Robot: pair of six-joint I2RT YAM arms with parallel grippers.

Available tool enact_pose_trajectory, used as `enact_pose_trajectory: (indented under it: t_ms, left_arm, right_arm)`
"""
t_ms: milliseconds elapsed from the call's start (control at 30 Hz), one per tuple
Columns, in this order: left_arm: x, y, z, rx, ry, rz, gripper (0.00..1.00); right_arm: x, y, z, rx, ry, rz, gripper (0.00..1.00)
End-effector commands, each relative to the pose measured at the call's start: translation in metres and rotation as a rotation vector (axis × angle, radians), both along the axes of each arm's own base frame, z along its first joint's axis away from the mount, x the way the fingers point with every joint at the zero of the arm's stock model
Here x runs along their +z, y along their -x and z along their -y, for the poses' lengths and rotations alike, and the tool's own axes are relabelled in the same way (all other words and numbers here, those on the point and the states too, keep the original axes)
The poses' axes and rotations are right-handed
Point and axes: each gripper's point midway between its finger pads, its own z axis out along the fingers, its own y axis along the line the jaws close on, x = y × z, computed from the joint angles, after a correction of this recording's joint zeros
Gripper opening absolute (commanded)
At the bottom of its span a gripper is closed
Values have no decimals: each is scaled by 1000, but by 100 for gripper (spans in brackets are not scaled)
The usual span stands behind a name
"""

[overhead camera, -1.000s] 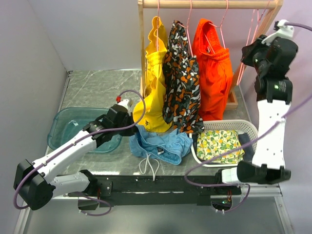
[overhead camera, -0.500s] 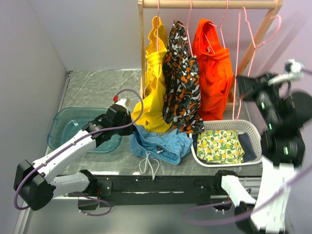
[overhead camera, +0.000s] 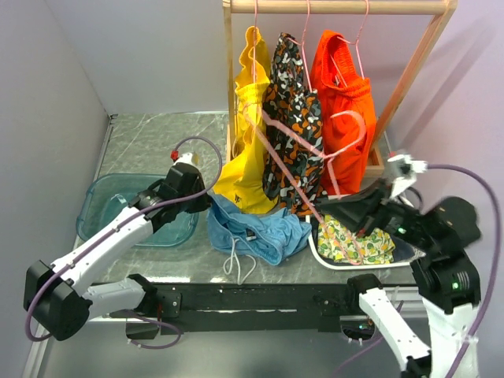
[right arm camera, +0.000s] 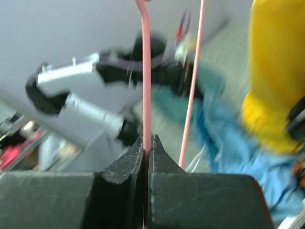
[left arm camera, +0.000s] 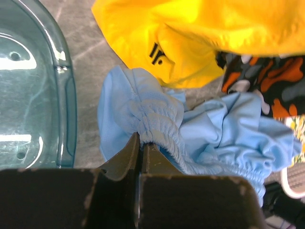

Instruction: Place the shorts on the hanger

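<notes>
Shorts (left arm camera: 190, 124) pinched at the waistband by left jaws, hanger (right arm camera: 146, 71) clamped in right jaws; next, the wire likely must enter the waist.

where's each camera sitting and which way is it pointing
Top external: above and behind the arm bases, looking down on the table and clothes rack; both arms show.
Left wrist: on the left arm, looking past the left gripper shut on the waistband of the shorts.
Right wrist: on the right arm, facing the left arm across the table; the right gripper pinches the hanger.
Shared: both wrist views show the shorts and a yellow garment.
</notes>
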Motion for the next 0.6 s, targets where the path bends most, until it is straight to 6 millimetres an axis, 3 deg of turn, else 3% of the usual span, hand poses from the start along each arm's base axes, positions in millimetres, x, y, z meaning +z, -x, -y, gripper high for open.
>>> enact_pose_trajectory:
  t_ms: [0, 67, 333, 567]
  left_arm:
    - [21, -19, -5, 80, 28, 41, 1]
    - [21, -23, -10, 115, 32, 45, 1]
    - [19, -34, -14, 166, 48, 39, 1]
    - [29, -36, -15, 154, 41, 68, 1]
  right_arm:
    - [-44, 0, -12, 74, 92, -117, 0]
    - [-67, -7, -8, 31, 159, -162, 0]
    - [-148, 0, -17, 103, 330, -312, 0]
    - [-175, 14, -30, 193, 376, -359, 0]
